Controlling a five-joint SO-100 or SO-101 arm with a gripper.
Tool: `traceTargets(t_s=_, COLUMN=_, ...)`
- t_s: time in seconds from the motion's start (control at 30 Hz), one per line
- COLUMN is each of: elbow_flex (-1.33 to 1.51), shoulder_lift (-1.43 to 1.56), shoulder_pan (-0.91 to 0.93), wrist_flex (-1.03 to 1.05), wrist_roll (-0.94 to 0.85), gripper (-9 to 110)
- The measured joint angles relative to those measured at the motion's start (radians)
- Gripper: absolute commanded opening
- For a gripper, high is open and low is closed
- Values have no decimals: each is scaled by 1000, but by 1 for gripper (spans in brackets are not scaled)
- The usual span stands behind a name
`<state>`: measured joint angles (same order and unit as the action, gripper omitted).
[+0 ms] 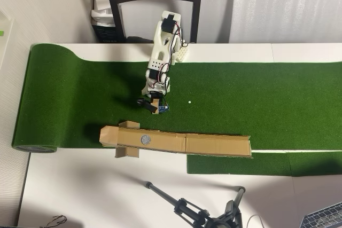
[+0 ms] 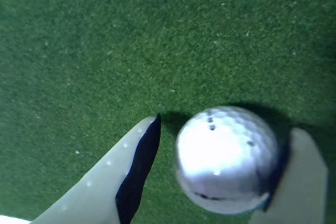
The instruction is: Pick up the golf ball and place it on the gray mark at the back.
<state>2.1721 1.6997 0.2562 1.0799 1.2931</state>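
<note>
The golf ball (image 2: 227, 160) sits on the green turf (image 2: 105, 51), right between the two fingers of the gripper (image 2: 223, 174). The jaws are open around it. One finger (image 2: 302, 182) touches the ball; the other finger (image 2: 121, 182) is just beside it.

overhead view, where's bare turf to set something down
Open turf lies right of the white dot, and left of the arm toward the rolled end. It is crowded between the gripper and the cardboard ramp.
</note>
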Motion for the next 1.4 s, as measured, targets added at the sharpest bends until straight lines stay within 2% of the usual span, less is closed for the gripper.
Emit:
traceTargets(t_s=0.53, elbow_flex=0, shoulder_lift=0, shoulder_pan=0, wrist_flex=0, wrist_roll=0, gripper=22)
traceTargets(t_s=0.83, elbow_flex=-89, shoulder_lift=0, shoulder_pan=-32, wrist_flex=0, wrist_roll=0, gripper=22)
traceTargets(t_s=1.13, elbow_flex=-215, shoulder_lift=233, shoulder_pan=-120, wrist_flex=0, wrist_roll=0, gripper=22)
traceTargets(t_s=1.4, elbow_flex=-224, shoulder_lift=377, shoulder_pan=-123, wrist_flex=-14, wrist_roll=0, gripper=22)
